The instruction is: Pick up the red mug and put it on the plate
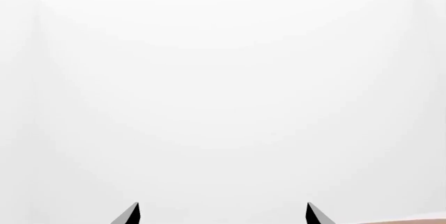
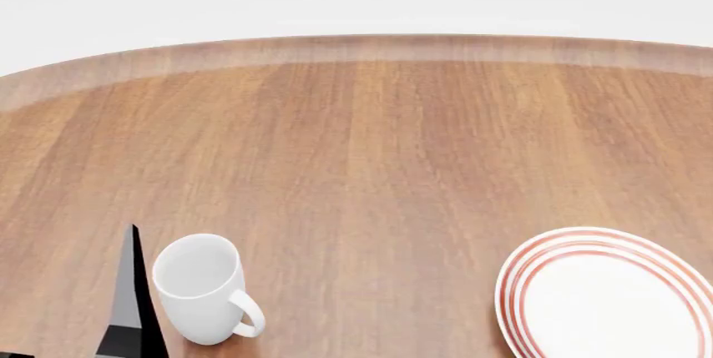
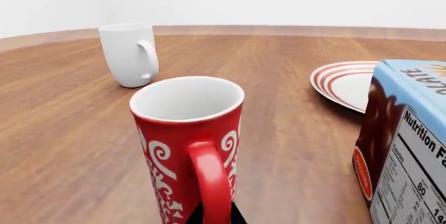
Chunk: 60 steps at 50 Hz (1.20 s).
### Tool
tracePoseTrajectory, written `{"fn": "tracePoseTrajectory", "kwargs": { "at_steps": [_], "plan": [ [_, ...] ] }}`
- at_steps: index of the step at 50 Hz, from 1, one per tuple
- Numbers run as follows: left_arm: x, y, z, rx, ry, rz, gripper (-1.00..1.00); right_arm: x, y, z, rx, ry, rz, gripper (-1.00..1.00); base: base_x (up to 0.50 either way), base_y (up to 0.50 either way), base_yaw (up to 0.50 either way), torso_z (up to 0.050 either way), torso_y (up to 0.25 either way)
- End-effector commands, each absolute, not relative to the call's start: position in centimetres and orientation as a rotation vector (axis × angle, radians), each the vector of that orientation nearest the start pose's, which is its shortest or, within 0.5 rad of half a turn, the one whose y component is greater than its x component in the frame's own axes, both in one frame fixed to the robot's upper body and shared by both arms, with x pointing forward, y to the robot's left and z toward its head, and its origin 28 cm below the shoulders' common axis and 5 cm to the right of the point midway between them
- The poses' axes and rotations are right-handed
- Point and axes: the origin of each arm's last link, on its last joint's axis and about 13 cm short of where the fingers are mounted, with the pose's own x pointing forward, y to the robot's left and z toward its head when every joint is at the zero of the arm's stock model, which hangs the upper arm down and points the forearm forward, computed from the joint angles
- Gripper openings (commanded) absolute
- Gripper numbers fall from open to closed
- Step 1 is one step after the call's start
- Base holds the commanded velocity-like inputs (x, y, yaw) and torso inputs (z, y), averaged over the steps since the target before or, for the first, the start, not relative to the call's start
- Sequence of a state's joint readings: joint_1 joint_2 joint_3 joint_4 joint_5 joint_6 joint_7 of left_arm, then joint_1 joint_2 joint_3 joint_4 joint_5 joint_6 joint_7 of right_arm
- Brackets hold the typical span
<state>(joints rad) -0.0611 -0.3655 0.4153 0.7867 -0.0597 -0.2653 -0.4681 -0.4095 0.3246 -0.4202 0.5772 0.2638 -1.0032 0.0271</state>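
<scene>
Your right gripper was closed on the handle of the tall red swirl-patterned mug (image 3: pixel 188 145), which stood upright, apart from the red-ringed white plate (image 3: pixel 345 83). Your left gripper (image 1: pixel 223 214) was spread, empty.

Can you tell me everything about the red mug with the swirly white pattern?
The red mug is tall and narrow, glossy red with white swirls, white inside and empty as far as its inside shows. It stands upright on the wooden table, its red handle facing the right wrist camera. Only that view shows it. A white mug stands behind it; the right gripper's fingers are closed on its handle.
</scene>
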Motion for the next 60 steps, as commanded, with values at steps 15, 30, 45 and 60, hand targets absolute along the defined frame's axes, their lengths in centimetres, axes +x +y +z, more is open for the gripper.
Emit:
{"fn": "tracePoseTrajectory", "kwargs": {
  "at_steps": [15, 30, 45, 60],
  "plan": [
    [17.1, 17.9, 15.3, 0.089, -0.509, -0.057, 1.0, 1.6, -13.1, -1.9, 0.024, -0.061, 0.294, -1.0, 0.0, 0.0, 0.0, 0.0, 0.0],
    [16.8, 17.6, 15.8, 0.088, -0.513, -0.061, 1.0, 2.8, -12.5, 6.7, 0.025, -0.177, 0.26, -1.0, 0.0, 0.0, 0.0, 0.0, 0.0],
    [16.7, 17.7, 15.8, 0.085, -0.512, -0.059, 1.0, 5.5, -12.8, 10.2, 0.047, -0.156, 0.174, -1.0, 0.0, 0.0, 0.0, 0.0, 0.0],
    [16.4, 17.8, 15.6, 0.084, -0.516, -0.054, 1.0, 8.1, -13.5, 12.6, 0.133, -0.116, 0.097, -1.0, 0.0, 0.0, 0.0, 0.0, 0.0]
  ]
}}
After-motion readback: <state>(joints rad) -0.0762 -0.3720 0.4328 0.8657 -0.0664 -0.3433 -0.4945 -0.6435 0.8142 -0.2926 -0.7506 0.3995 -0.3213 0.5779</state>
